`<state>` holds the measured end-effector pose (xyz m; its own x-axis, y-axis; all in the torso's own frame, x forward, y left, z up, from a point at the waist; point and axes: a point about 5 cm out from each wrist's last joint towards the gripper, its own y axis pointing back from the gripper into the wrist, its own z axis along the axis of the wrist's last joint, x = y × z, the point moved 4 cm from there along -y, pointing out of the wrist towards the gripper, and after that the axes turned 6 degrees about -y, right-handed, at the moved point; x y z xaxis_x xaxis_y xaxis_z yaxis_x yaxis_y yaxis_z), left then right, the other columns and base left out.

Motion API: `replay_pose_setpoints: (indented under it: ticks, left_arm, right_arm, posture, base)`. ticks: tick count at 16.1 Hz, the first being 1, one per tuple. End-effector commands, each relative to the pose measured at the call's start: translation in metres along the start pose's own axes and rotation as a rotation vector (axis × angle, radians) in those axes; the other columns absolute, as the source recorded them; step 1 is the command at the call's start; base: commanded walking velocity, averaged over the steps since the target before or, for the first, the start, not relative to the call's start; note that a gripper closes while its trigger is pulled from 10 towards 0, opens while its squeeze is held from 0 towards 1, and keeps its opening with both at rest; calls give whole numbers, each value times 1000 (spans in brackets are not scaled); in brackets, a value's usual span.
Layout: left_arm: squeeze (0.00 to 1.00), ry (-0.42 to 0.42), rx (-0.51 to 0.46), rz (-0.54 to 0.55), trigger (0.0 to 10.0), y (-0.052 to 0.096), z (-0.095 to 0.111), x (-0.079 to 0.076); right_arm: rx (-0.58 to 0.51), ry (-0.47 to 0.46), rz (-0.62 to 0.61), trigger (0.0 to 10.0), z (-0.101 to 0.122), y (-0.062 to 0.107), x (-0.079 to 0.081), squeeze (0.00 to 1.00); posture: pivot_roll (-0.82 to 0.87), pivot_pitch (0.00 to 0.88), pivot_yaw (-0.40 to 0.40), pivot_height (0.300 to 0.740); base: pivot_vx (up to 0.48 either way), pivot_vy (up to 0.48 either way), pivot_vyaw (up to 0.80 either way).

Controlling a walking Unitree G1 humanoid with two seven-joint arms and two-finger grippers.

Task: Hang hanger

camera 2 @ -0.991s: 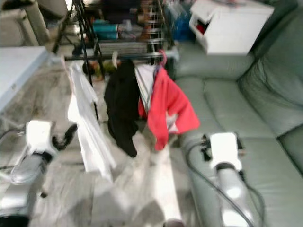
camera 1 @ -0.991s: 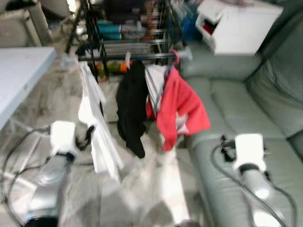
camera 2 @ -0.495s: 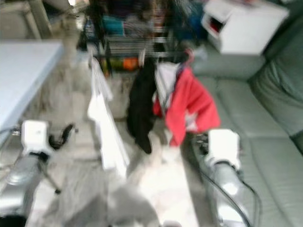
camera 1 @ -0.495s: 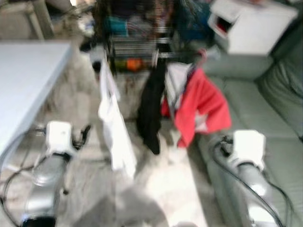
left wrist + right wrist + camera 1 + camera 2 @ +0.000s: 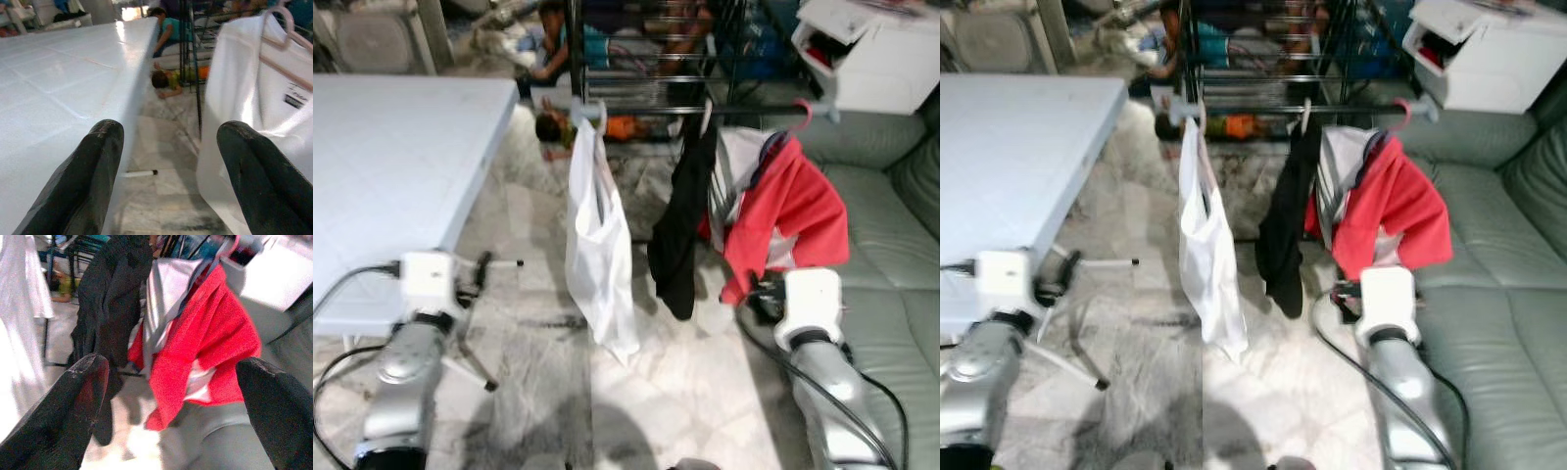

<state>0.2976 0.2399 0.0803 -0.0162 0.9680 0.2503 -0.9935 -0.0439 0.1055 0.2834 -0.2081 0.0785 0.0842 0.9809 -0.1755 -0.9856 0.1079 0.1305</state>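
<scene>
- Hanger (image 5: 281, 36), pale pink, carries a white shirt (image 5: 599, 250) and hangs from the black rail (image 5: 724, 110) of a clothes rack, at the rail's left end.
- Along the same rail to the right hang a black garment (image 5: 683, 230), then a red garment (image 5: 783, 220) over a grey-white one, on a pink hanger hook (image 5: 800, 111).
- Left gripper (image 5: 168, 183) is empty, its two black fingers (image 5: 78, 188) spread wide; it sits low beside the edge of a white table (image 5: 391, 166), with the white shirt just ahead and to its right.
- Right gripper (image 5: 176, 416) is also empty and spread wide, pointing at the red and black garments from below, near the front edge of a grey-green sofa (image 5: 891, 255).
- Neither gripper touches any garment or the hanger.
- A white box (image 5: 876, 54) sits on the sofa's far end, behind the rack.
- Marble-patterned floor (image 5: 666, 372) lies under the hanging clothes.
</scene>
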Motion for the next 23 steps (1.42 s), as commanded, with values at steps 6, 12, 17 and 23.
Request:
replay_pose_setpoints:
  ticks: [6,12,17,23]
  left_arm:
    - [0,-19,-71,-19,10000,-9,16,-5]
    - [0,-23,-66,-45,10000,-7,13,-13]
    - [0,-31,-81,-54,10000,-10,16,-16]
    - [0,-36,-58,-46,10000,-8,11,-17]
  right_arm:
    - [10,-5,-17,10000,4,-11,-5,0]
    - [-42,-39,57,10000,12,-11,15,0]
    - [-71,-43,73,10000,20,-21,24,0]
    - [-72,-33,63,10000,18,-21,23,0]
  posture:
    - [-61,0,-6,740]
    - [-70,3,12,740]
    - [-64,0,15,740]
    - [-59,0,6,740]
  base:
    - [0,0,0]
    - [267,298,0]
    - [320,356,0]
    - [101,111,0]
